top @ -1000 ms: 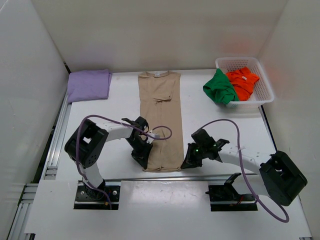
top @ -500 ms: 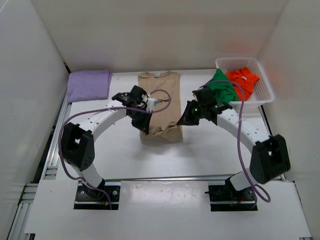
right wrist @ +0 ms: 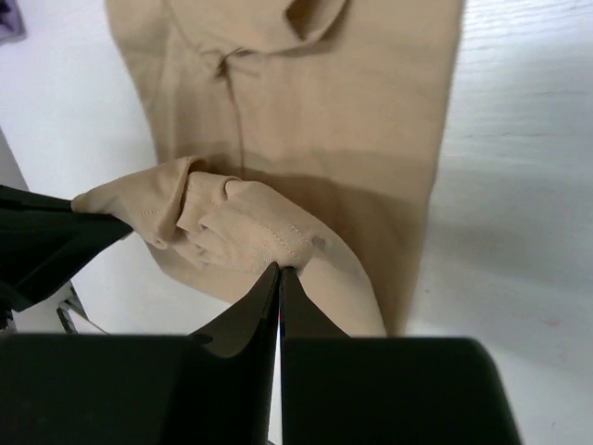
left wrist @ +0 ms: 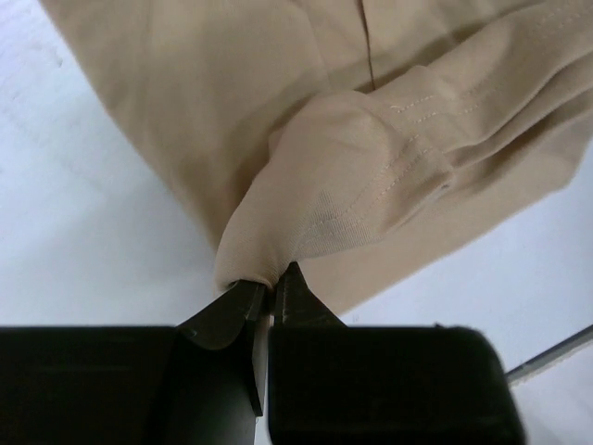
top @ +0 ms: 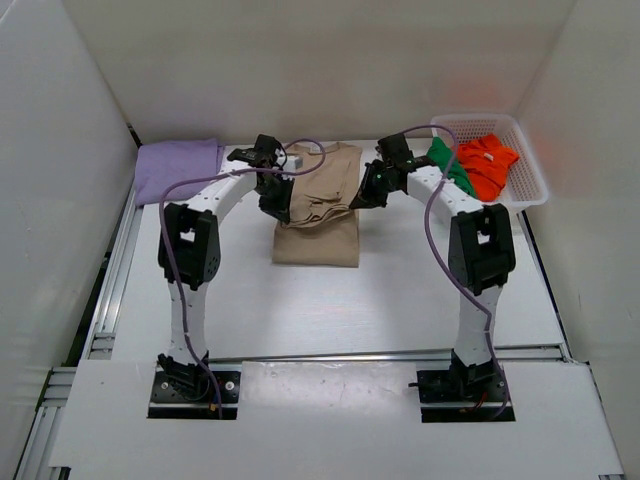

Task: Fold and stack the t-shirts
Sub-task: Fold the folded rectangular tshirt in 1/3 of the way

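Pinches the hem (left wrist: pixel 408 100) of the tan t-shirt (top: pixel 317 228) in left tool (left wrist: pixel 271 289) and right tool (right wrist: pixel 279 271), now swept from the near edge up toward the collar (right wrist: pixel 315 14), half-fold nearly done

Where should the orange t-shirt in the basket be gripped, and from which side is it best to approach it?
Pinch a raised fold near the middle of the orange t-shirt, coming straight down from above. It lies crumpled inside the white basket, whose walls would likely block any approach from the side.
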